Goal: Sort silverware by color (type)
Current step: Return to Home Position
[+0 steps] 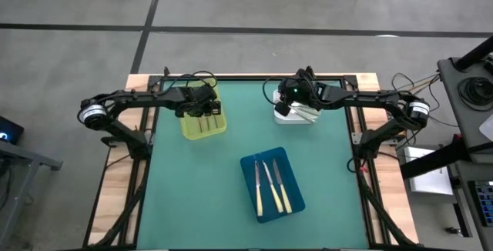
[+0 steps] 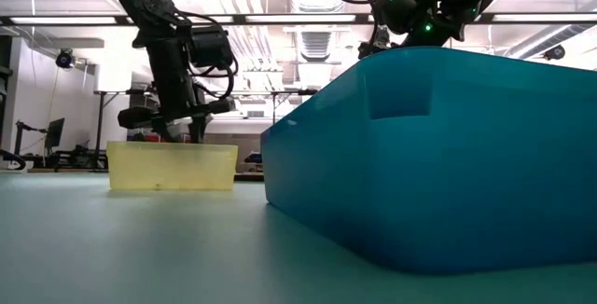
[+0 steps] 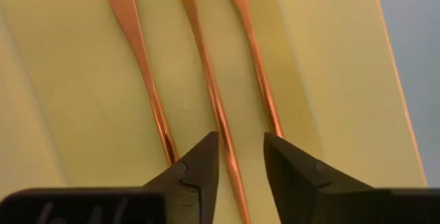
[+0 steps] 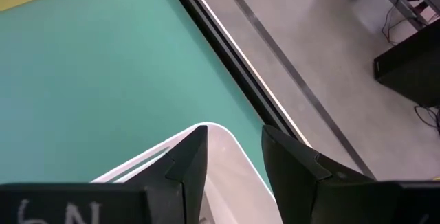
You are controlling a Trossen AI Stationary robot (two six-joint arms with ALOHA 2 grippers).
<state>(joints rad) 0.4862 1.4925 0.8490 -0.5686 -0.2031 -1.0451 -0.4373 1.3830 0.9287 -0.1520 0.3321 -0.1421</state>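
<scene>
High view: my left gripper [image 1: 202,106] is over the yellow tray [image 1: 219,130] and my right gripper [image 1: 286,106] is over the white tray [image 1: 306,118]. Three cream-handled knives [image 1: 271,182] lie in the blue tray [image 1: 245,163].

Low view: the left gripper hangs just above the yellow tray.

Left wrist: the fingers are parted and empty above three gold knives [image 3: 207,80] lying side by side. They look thin, stiff, light and slick, so I'd pinch across a handle, mid-length.

Right wrist: the fingers are parted, holding nothing.

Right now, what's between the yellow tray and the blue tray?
Just bare green mat between yellow tray and blue tray, seen in the high view.
</scene>
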